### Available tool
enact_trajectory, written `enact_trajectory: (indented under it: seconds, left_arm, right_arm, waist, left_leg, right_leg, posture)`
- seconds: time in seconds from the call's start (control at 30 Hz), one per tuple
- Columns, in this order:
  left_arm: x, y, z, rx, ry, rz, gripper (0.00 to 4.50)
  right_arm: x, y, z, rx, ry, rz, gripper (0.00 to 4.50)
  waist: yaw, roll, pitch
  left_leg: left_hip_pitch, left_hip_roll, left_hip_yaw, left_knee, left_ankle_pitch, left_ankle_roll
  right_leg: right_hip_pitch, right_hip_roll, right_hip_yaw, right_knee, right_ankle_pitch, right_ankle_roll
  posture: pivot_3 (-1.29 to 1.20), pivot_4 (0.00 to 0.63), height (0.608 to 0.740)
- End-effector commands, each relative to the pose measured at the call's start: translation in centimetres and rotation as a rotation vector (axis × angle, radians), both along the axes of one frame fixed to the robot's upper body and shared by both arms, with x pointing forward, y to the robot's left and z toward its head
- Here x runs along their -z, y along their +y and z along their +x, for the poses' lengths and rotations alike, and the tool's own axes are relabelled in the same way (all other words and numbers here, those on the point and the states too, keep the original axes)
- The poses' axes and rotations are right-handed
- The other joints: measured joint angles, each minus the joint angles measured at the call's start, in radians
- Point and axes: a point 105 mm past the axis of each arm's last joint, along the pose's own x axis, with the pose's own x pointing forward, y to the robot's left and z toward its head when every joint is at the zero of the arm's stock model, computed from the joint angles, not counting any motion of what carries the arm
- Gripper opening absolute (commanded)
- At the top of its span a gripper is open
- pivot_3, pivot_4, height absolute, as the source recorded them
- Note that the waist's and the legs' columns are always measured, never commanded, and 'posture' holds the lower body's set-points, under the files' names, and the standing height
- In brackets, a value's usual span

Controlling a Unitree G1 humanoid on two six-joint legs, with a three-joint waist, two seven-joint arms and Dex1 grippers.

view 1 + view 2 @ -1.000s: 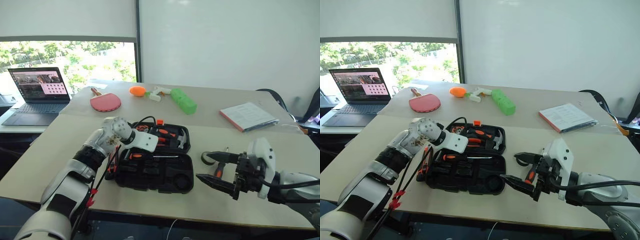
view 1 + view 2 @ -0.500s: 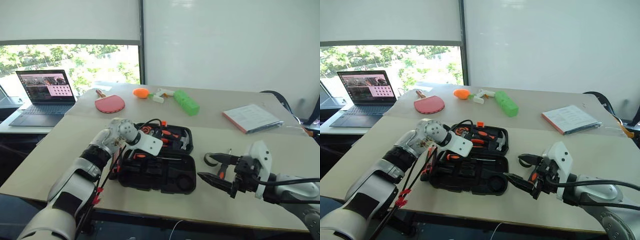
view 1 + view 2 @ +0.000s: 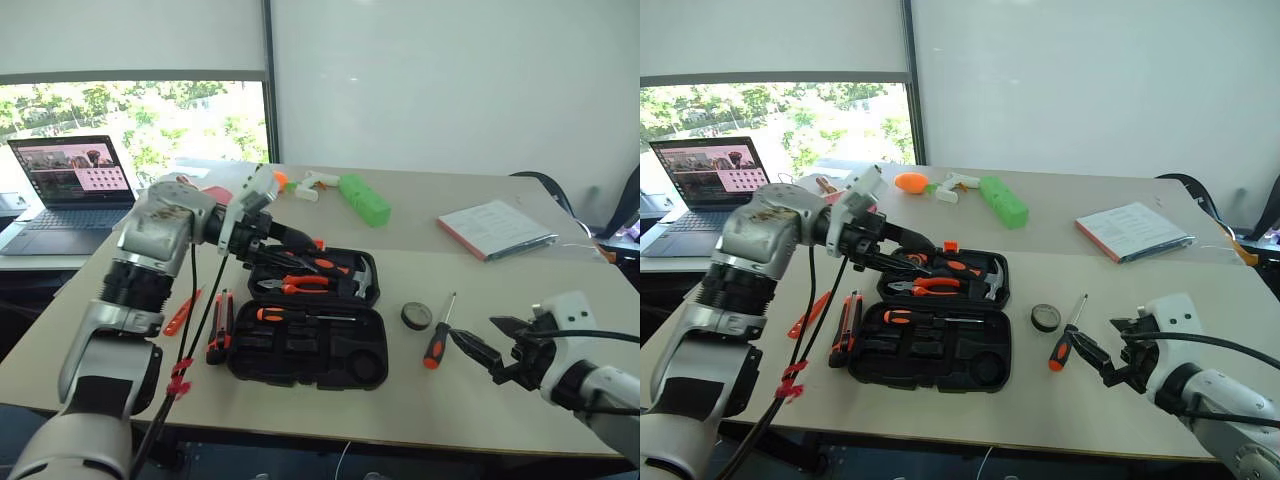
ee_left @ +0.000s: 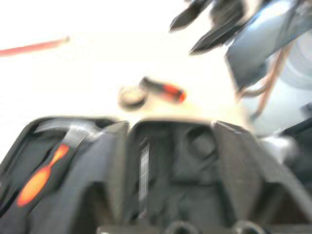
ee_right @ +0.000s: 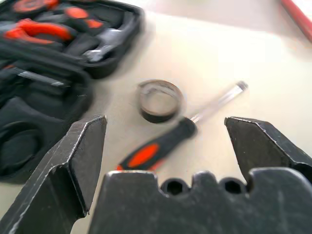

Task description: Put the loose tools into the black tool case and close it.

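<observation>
The black tool case [image 3: 312,325] is seen lying open on the desk [image 3: 480,400], both halves flat, with a hammer [image 3: 357,275], pliers [image 3: 290,285] and other orange-handled tools seated in the far half and one black-and-orange screwdriver [image 3: 300,314] laid in the near half. Beside the case on the robot's left, a black-orange utility knife [image 3: 219,326] and a slim all-orange screwdriver [image 3: 182,311] are left loose on the desk, the knife right against the case and the other farther left. On the other side of the case, a small dark tape roll [image 3: 416,316] and a second black-and-orange screwdriver [image 3: 437,336] are seen just beside each other, the screwdriver's shaft pointing away from the robot.

The left hand [image 3: 300,243] is held raised above the far half of the case, pointing toward the robot's right, its black fingers parted and nothing gripped between them. The right hand [image 3: 489,345] is held low over the desk near the loose screwdriver, its fingers [image 5: 80,146] spread wide and empty; from its wrist, the tape roll and screwdriver handle are framed between the two fingers.

At the back of the desk a laptop [image 3: 68,180], a green toy [image 3: 364,199], an orange toy [image 3: 911,182] and a booklet [image 3: 496,229] are seen, well apart from the case.
</observation>
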Motion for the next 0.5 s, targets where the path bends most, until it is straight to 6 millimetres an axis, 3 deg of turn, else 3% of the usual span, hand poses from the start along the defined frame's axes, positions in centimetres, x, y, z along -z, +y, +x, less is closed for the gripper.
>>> enact_trajectory:
  seconds: [0.03, 0.27, 0.5]
  left_arm:
    - [-1.7, -0.4, -1.9, 0.082, 0.006, -0.041, 4.47]
    - [-2.2, -0.5, -3.2, 0.123, 0.018, -0.039, 4.47]
    - [-2.2, -0.7, -2.9, 0.1, -0.054, -0.019, 4.47]
  right_arm:
    - [0.8, 0.1, 0.1, 0.112, 0.027, 0.026, 4.5]
    - [2.4, 3.0, 1.6, 0.079, 0.088, 0.113, 4.5]
    - [4.8, 4.1, 3.3, 0.084, 0.186, 0.138, 4.5]
  waist:
    - [-0.001, 0.0, 0.0]
    - [-0.005, 0.002, 0.001]
    - [-0.004, 0.002, 0.001]
  left_leg:
    - [0.001, 0.0, 0.0, 0.0, 0.0, 0.0]
    - [0.004, -0.001, -0.001, 0.0, 0.0, 0.0]
    - [0.004, -0.001, -0.001, -0.001, 0.0, 0.0]
  right_leg:
    - [0.001, 0.0, 0.0, 0.001, 0.0, 0.0]
    - [0.004, 0.001, 0.001, 0.001, 0.0, -0.001]
    - [0.003, 0.001, 0.001, 0.0, -0.001, -0.001]
  posture:
    - [0.0, 0.15, 0.74]
    - [0.0, 0.15, 0.74]
    - [0.0, 0.15, 0.74]
